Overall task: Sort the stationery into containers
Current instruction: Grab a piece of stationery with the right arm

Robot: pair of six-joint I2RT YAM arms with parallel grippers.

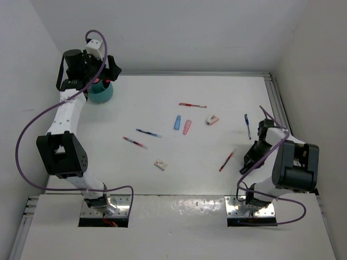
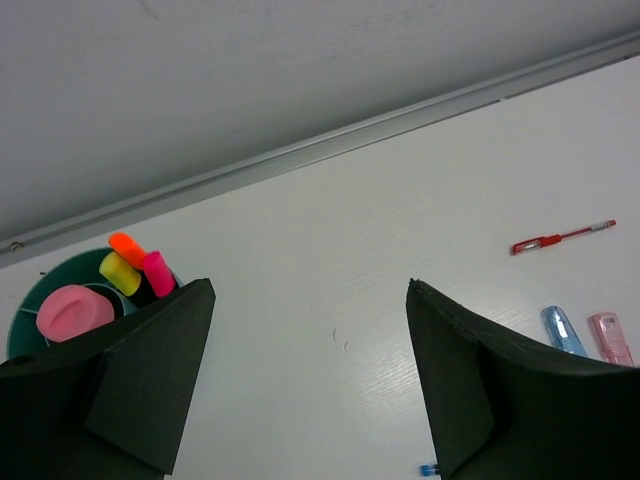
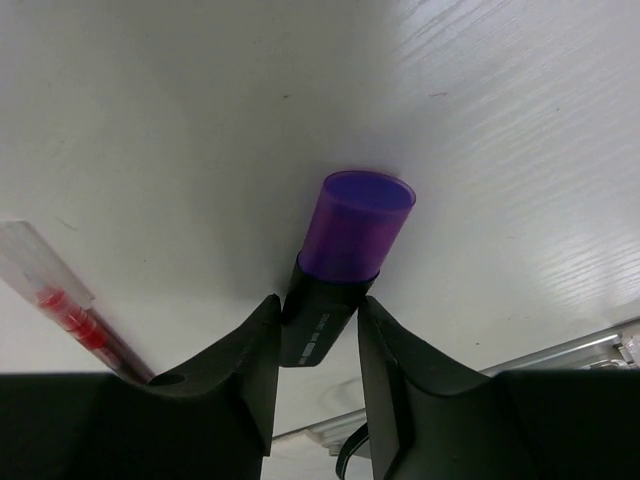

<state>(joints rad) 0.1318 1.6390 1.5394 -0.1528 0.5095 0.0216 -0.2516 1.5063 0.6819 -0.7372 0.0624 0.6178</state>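
The teal cup [image 1: 102,95] stands at the far left corner of the table [image 1: 190,157]. It holds 4 things: a round pink tube [image 2: 72,312] and 3 highlighter tips, orange [image 2: 127,245], yellow [image 2: 120,273] and pink [image 2: 158,272], bunched at one side. The left gripper [image 2: 310,300] hangs just beside the cup, fingers spread wide with nothing between them. Well apart, at the near right, the right gripper [image 3: 318,305] has its fingers drawn narrow against both sides of a purple-capped highlighter [image 3: 352,225]. A red pen [image 3: 70,310] lies just beside it. More pens and 2 highlighters, blue [image 1: 177,122] and pink [image 1: 187,127], lie loose mid-table.
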